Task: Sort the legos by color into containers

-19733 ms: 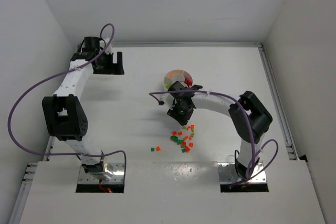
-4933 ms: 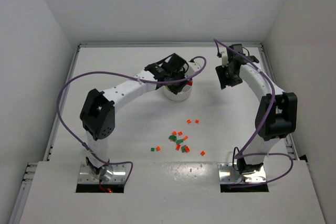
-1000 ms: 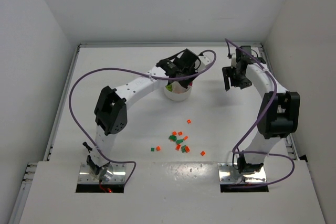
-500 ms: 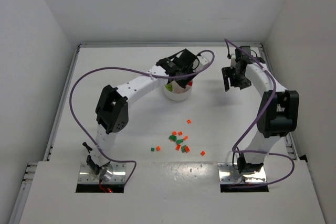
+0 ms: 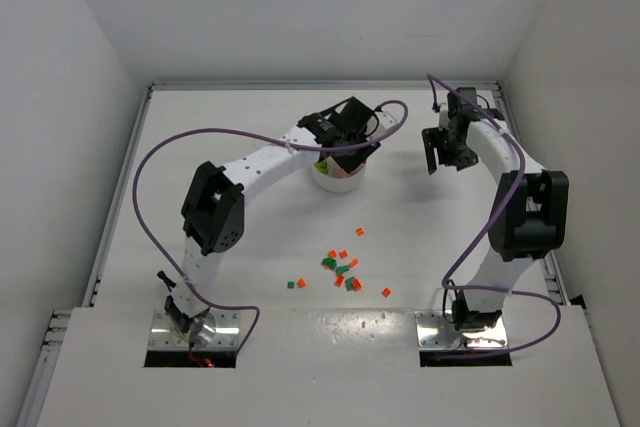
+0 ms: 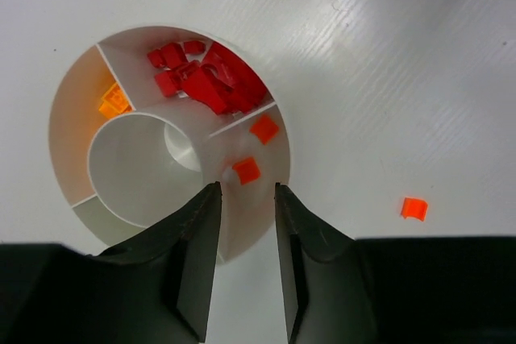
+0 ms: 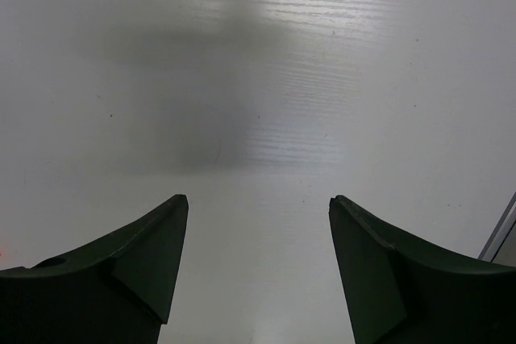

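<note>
Low in the overhead frame a scatter of loose bricks (image 5: 342, 267) lies on the white worktop (image 5: 250, 247), green and orange-red pieces mixed. One stray orange brick (image 5: 359, 231) sits a little higher in the frame, apart from the rest. Above centre stands the round white dish (image 5: 338, 180), with the left claw (image 5: 345, 150) hanging right over it, its arm arching in from the lower left. In the left wrist view the left claw (image 6: 244, 192) is at bottom centre, its fingers slightly apart with nothing between them and their tips over the dish's near rim. Just past the tips, the wedge at the right of the dish holds two orange-red bricks (image 6: 246, 169). The top wedge holds a heap of red bricks (image 6: 201, 82), the left wedge holds orange bricks (image 6: 114, 101), and the round hub (image 6: 141, 167) sits in the middle. One more orange brick (image 6: 414, 209) lies on the worktop at the right of that frame. Farther off, at the upper right of the overhead frame, the right claw (image 5: 438, 149) hovers over the worktop, well apart from the dish. Its own wrist view shows the fingers (image 7: 145, 263) spread wide, gripping nothing.
</note>
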Controlling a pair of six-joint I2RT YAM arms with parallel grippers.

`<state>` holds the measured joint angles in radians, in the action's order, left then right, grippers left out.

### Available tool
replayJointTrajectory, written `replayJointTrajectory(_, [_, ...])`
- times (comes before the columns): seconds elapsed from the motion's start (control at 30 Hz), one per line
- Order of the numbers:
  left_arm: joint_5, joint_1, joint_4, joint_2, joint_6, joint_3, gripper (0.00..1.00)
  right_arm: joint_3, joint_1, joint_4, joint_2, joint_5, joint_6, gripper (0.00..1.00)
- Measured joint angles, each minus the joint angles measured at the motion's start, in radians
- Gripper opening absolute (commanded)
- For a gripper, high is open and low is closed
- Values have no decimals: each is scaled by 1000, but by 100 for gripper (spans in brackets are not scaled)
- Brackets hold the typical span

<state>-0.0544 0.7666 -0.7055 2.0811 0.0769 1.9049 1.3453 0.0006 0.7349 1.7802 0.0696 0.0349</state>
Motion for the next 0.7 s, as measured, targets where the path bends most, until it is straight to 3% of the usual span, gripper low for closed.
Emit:
replayJointTrajectory(0.1, [40,8,24,-22,17,-50,33,0,0,0,0,0,0,71])
replayJointTrajectory(0.3, [116,85,43,-134,34,-252,33,0,0,1,0,0,0,71])
replayJointTrajectory(0.47, [172,170,45,-154,15,-352,45,0,0,0,0,0,0,71])
replayJointTrajectory(0.7, [192,169,50,-98,-34,-365,46,0,2,3,0,0,0,71])
